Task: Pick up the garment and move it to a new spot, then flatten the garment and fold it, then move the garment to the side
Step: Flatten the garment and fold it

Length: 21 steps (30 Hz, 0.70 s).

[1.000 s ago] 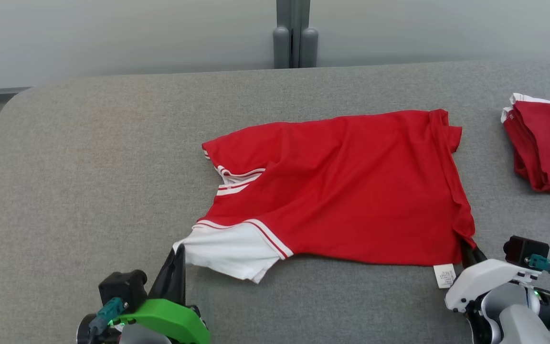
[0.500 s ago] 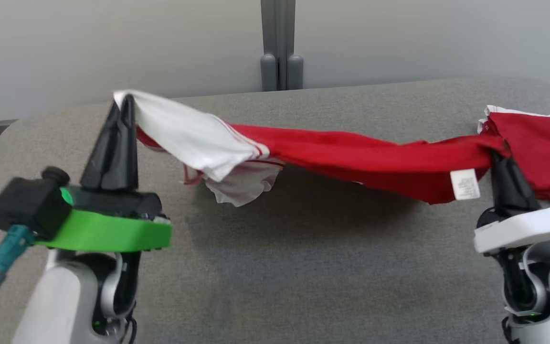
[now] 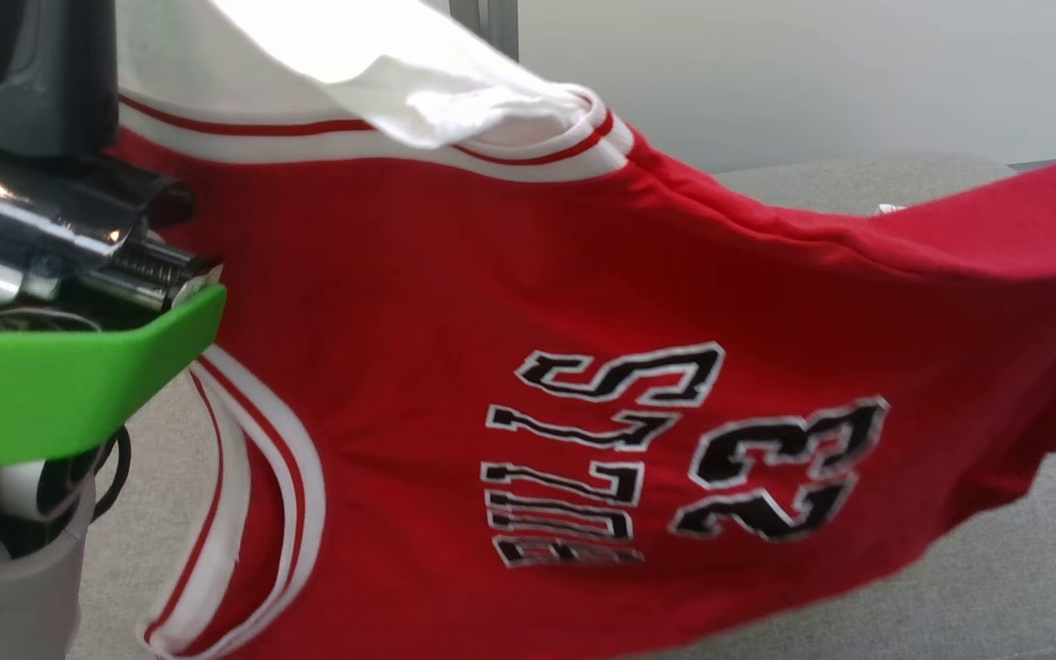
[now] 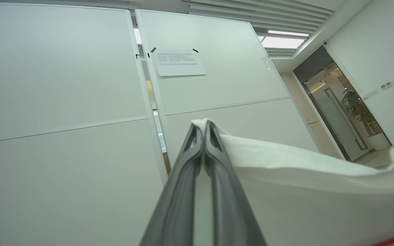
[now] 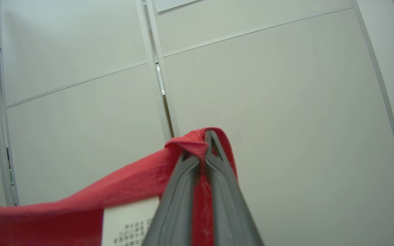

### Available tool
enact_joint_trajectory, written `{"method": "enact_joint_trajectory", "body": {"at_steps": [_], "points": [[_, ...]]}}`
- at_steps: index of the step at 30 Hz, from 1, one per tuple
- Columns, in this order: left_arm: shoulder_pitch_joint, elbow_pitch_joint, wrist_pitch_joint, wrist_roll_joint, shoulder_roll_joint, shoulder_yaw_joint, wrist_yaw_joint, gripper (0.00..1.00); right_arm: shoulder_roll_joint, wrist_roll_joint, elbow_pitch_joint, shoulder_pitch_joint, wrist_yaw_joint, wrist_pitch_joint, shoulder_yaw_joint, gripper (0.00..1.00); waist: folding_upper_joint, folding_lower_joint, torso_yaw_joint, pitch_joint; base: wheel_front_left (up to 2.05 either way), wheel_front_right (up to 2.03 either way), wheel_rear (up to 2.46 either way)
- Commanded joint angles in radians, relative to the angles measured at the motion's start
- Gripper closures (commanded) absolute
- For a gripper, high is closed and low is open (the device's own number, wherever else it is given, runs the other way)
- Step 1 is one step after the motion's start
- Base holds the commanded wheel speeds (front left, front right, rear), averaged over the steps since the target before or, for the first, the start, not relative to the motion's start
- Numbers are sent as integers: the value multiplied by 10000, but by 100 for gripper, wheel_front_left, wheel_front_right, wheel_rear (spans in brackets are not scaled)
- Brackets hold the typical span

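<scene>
the red jersey (image 3: 455, 302), flat on the grey surface (image 3: 1005, 587) a second ago, now hangs spread above it. left gripper (image 4: 202, 127) is clamped on its white sleeve (image 4: 286, 160); right gripper (image 5: 205, 136) is clamped on its red hem (image 5: 80, 212). the lift appears complete; transfer to the new spot follows.

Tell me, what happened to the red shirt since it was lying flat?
Both arms lifted the red shirt up off the gray table; it now hangs spread between them, its printed side showing. Same as before: the left gripper pinches the white sleeve, the right gripper the red corner.
</scene>
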State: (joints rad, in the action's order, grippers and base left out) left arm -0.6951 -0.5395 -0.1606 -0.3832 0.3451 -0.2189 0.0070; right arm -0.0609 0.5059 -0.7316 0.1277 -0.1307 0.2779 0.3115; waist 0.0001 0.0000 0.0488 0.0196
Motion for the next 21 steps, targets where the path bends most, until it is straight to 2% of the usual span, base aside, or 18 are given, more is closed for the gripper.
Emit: {"method": "enact_joint_trajectory", "body": {"at_steps": [1,5,9,10,11,13,18,21], "points": [[-252,206,-192,-136,71,-91,-84,100,23,62,-131,57,0,216,107,100,-1,0,129,-179,0,0,0],[-968,1089,-611,-262,47,-334,-303,100,45,198,122,530,-2,765,-13,100,-1,0,212,-947,0,0,0],[-2030,2617,-797,-192,19,-465,-499,100,-283,130,1484,1926,-2,891,-687,100,-1,0,348,-1964,0,0,0],[-2419,3180,-784,-228,-45,-451,-541,100,-334,93,2113,2513,-2,859,-1001,100,-1,0,404,-2216,0,0,0],[-3280,4206,-704,-79,-22,-373,-586,100,-518,-147,3273,3812,-3,745,-1605,100,-1,0,490,-2623,0,0,0],[-4257,5235,-490,96,-77,-268,-532,100,-614,-547,4531,5475,-2,354,-1975,100,-1,0,558,-2979,0,0,0],[-6674,7721,551,889,-191,-306,-432,100,-357,-2106,8316,9358,0,-1217,-2161,100,-1,0,482,-3753,0,0,0],[-7543,8901,1134,925,-568,-284,-323,100,-288,-3135,10389,10726,0,-1898,-2385,100,-1,0,194,-4271,0,0,0]]}}
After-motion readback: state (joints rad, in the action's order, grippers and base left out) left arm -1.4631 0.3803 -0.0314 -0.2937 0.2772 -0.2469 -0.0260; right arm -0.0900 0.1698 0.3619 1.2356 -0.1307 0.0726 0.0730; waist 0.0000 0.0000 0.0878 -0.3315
